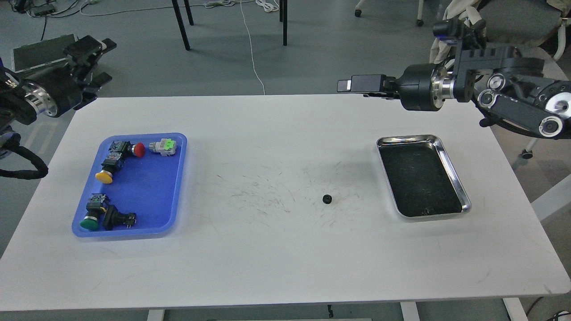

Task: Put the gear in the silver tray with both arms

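Note:
The small black gear lies on the white table, on scuffed marks right of centre. The silver tray sits to its right, with a dark scuffed bottom and a small dark piece at its front corner. My left gripper hangs beyond the table's far left corner, fingers apart and empty. My right gripper points left above the table's far edge, well behind the gear and above the tray's left side. It is seen side-on, so its fingers cannot be told apart.
A blue plastic tray at the left holds several push buttons and switches. Chair legs, cables and a grey crate stand on the floor behind the table.

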`<state>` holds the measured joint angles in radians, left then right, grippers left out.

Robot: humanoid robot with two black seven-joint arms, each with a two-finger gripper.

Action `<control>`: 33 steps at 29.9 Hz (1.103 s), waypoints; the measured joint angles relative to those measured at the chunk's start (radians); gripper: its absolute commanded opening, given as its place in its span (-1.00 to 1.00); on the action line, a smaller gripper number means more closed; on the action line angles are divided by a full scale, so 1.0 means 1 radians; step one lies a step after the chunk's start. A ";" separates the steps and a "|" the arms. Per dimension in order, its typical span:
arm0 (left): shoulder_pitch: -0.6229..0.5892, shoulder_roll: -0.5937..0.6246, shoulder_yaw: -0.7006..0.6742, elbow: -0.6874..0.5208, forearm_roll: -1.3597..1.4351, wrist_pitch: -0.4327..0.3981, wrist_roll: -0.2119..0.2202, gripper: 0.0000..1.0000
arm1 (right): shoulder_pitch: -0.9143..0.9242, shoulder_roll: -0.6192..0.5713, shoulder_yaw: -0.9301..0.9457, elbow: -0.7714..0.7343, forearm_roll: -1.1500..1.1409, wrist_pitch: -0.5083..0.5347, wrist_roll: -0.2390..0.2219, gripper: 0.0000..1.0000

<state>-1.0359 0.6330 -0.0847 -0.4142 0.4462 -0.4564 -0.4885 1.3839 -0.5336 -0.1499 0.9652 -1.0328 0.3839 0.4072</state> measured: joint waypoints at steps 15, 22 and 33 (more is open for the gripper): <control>0.038 0.013 -0.021 0.117 -0.044 -0.032 0.000 0.97 | 0.001 0.124 -0.215 0.019 -0.417 0.003 0.076 0.85; 0.040 0.020 -0.022 0.121 -0.045 -0.032 0.000 0.97 | -0.008 0.207 -0.301 0.001 -0.450 0.001 0.082 0.65; 0.048 0.023 -0.070 0.122 -0.051 -0.032 0.000 0.97 | -0.036 0.312 -0.338 -0.126 -0.452 -0.002 0.081 0.64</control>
<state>-0.9880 0.6564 -0.1550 -0.2927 0.3950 -0.4888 -0.4886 1.3476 -0.2214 -0.4878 0.8389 -1.4850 0.3819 0.4886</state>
